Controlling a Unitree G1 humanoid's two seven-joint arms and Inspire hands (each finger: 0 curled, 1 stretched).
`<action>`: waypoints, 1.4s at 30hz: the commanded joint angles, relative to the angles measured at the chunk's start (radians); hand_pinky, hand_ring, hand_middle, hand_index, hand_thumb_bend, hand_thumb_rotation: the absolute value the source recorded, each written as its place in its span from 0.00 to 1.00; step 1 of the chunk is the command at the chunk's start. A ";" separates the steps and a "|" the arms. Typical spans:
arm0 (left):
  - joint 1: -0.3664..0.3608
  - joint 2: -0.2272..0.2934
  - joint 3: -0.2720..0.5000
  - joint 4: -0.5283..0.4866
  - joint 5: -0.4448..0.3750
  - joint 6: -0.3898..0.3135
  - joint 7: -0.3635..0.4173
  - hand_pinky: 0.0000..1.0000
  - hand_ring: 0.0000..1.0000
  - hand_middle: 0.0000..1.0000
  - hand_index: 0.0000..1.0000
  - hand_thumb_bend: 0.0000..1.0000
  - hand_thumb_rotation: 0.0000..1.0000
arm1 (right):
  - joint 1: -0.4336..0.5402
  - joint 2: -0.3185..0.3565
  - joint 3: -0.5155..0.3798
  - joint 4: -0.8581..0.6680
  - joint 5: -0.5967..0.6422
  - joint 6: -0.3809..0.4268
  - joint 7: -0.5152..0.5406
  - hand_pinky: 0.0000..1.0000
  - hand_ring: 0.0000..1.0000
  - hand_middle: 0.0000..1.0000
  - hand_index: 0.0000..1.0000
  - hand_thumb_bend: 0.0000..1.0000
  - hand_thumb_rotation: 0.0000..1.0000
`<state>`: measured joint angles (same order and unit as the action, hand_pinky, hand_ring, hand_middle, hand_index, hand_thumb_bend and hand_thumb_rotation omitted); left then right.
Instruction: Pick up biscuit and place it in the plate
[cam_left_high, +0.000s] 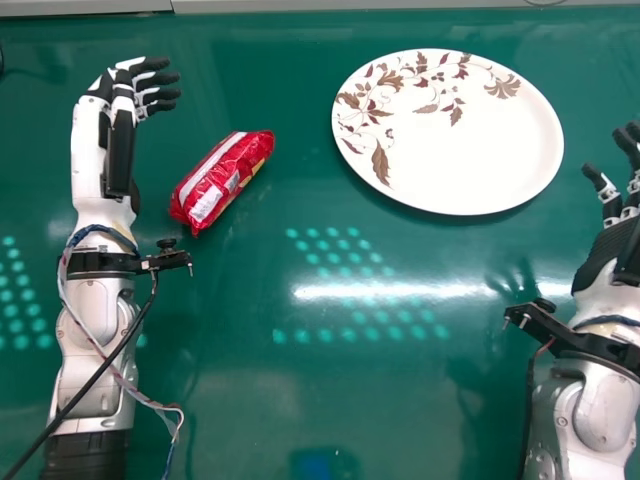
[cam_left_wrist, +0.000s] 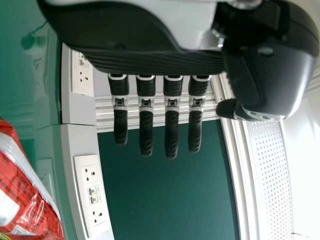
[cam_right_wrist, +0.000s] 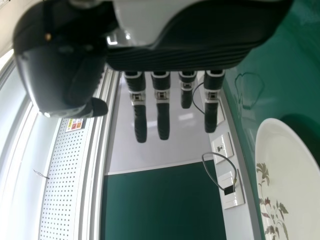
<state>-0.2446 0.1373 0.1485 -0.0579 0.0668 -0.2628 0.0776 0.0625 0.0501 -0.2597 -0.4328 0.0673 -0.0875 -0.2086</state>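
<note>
While the biscuit packet (cam_left_high: 222, 178) lies slantwise on the green table (cam_left_high: 330, 400), between the left hand (cam_left_high: 121, 145) and the floral-patterned white plate (cam_left_high: 460, 150), neither hand touches it. The left hand is open, its fingers bent at the knuckles; the right hand (cam_left_high: 612, 250), near the plate, has its fingers straight and apart from the thumb. The red wrapper bears a white label (cam_left_high: 206, 203), its print too small to tell. In the right wrist view, a small coloured sticker (cam_right_wrist: 75, 124) marks the perforated panel (cam_right_wrist: 62, 180), its wording unclear.
</note>
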 joint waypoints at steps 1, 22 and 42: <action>0.018 0.005 0.004 -0.009 -0.002 0.000 -0.003 0.65 0.63 0.65 0.69 0.21 0.00 | 0.019 0.006 -0.004 -0.003 0.002 -0.007 -0.001 0.74 0.78 0.78 0.72 0.50 0.25; 0.060 0.141 -0.045 -0.055 0.136 0.019 -0.099 1.00 1.00 1.00 1.00 0.55 0.35 | 0.030 0.004 -0.007 -0.031 -0.010 0.013 -0.008 0.71 0.75 0.77 0.74 0.50 0.26; 0.038 0.348 -0.105 -0.097 0.390 0.095 -0.212 0.94 0.99 1.00 1.00 0.90 0.32 | 0.045 0.008 -0.006 -0.063 -0.022 0.025 -0.013 0.75 0.78 0.79 0.72 0.50 0.26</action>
<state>-0.2064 0.4670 0.0542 -0.1360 0.4400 -0.1785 -0.1234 0.0919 0.0492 -0.2644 -0.4842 0.0503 -0.0670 -0.2159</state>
